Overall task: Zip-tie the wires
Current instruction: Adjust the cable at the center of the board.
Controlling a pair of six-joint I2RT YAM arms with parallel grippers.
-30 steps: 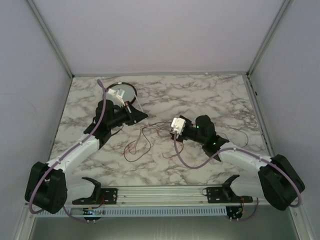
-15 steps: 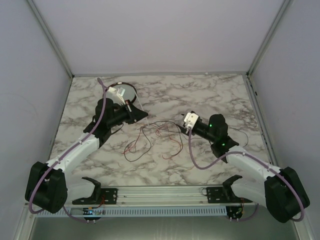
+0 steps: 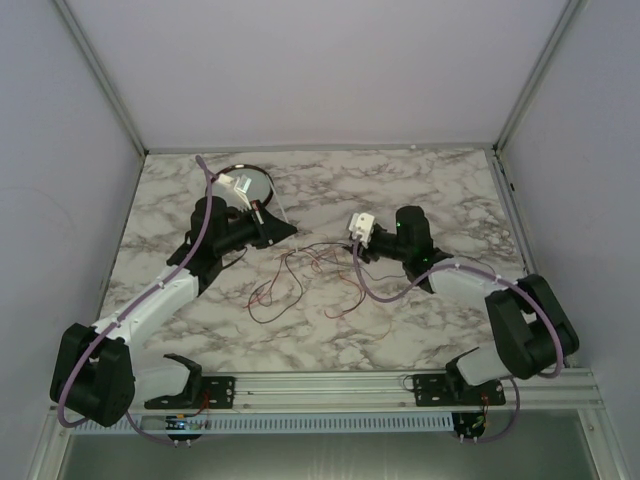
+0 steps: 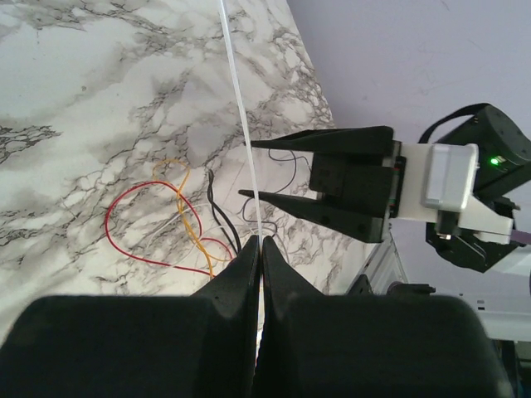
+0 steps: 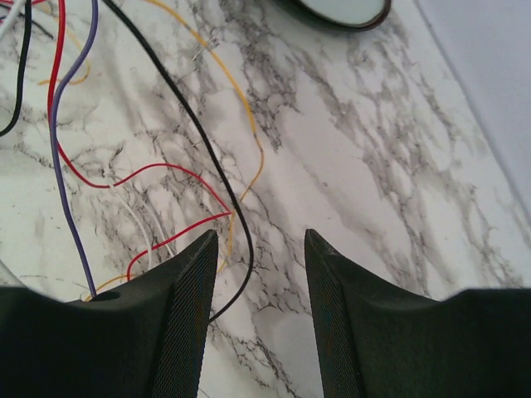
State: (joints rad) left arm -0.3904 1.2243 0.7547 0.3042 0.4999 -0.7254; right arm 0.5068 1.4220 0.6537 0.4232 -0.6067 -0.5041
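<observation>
I find the wires (image 3: 298, 268) lying on the marble table (image 3: 440, 190), spread in an untidy tangle between the two arms, near the middle of the surface. They are very thin and limp, curling in open loops. From above they read as dark red and black; the wrist cameras also show yellow, purple and white strands among them. They are gathered together at one point, just below the left gripper's tips.

The left gripper (image 4: 260, 242) has its fingers pressed together on a thin white zip tie (image 4: 238, 108), which stands out from the tips as a straight strip.

The right gripper (image 5: 259, 240) has its fingers spread apart, hovering low over the tangle, with a black strand running under the gap and nothing pinched. In the left wrist view the strip crosses in front of its tips; I cannot tell whether they touch.

A round dark-rimmed dish (image 3: 245, 182) sits behind the left arm
</observation>
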